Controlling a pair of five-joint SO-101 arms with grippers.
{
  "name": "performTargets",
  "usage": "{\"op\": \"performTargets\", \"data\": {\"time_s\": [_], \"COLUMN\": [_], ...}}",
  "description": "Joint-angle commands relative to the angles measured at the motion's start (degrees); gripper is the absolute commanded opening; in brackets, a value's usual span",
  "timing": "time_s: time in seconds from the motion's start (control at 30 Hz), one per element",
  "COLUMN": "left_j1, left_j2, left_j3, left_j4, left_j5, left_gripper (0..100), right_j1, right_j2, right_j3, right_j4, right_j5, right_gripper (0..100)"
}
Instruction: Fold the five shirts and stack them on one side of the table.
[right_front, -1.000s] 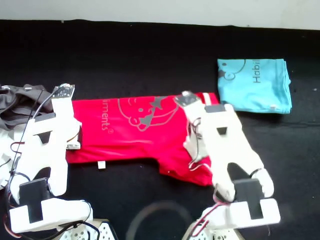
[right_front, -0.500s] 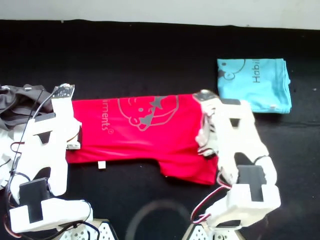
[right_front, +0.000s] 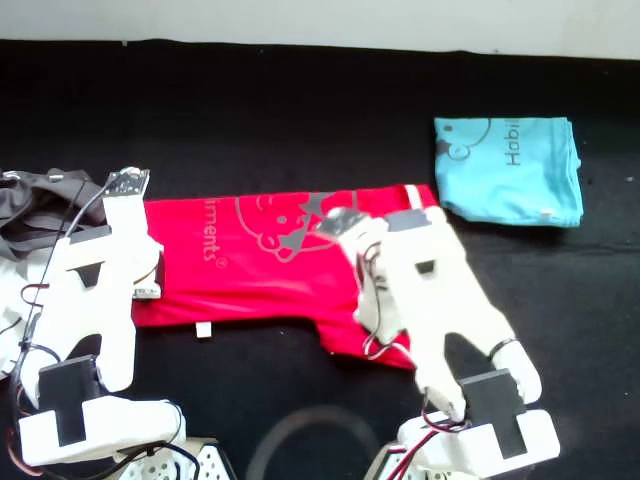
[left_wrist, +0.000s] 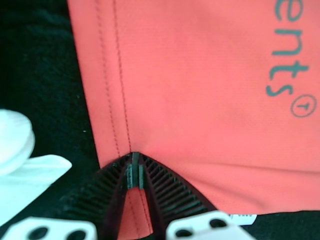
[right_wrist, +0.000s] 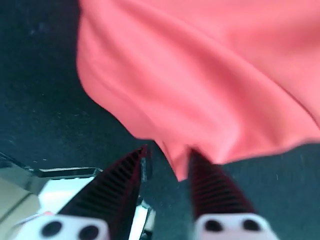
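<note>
Two end effectors work on one red shirt. The left end effector is clenched on the stitched hem at the shirt's left end, on the left side of the surface. The right end effector is released, with its jaws apart and a red fold hanging between them, not pinched. In the high view it sits over the shirt's right half, just beside the print.

The shirt lies mid-surface with its long axis running from the left edge to the right edge, so each arm has its own end nearest. The likely next move is for the right to close on that fold so both ends can lift together.

A grey shirt heap sits at the left edge, beside the left arm. Farther back, toward the far right corner, a folded blue shirt lies alone, just beside the red shirt's far right corner.
</note>
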Motion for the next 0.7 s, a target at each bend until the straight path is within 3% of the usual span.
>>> {"op": "performTargets", "data": {"time_s": [0.0, 0.33, 0.67], "left_j1": [-0.4, -0.57, -0.66], "left_j2": [0.13, 0.22, 0.22], "left_j3": [-0.04, -0.04, -0.04], "left_j4": [-1.93, -1.93, -1.93], "left_j5": [0.26, 0.26, 0.26], "left_gripper": [1, 1, 1], "right_j1": [-1.89, -4.79, -4.88], "right_j2": [-2.24, -2.15, -2.07], "right_j3": [3.47, 9.71, 19.82], "right_j4": [-4.44, -12.44, -20.97], "right_j5": [4.75, 12.13, 14.15], "right_gripper": [23.5, 23.7, 23.8]}}
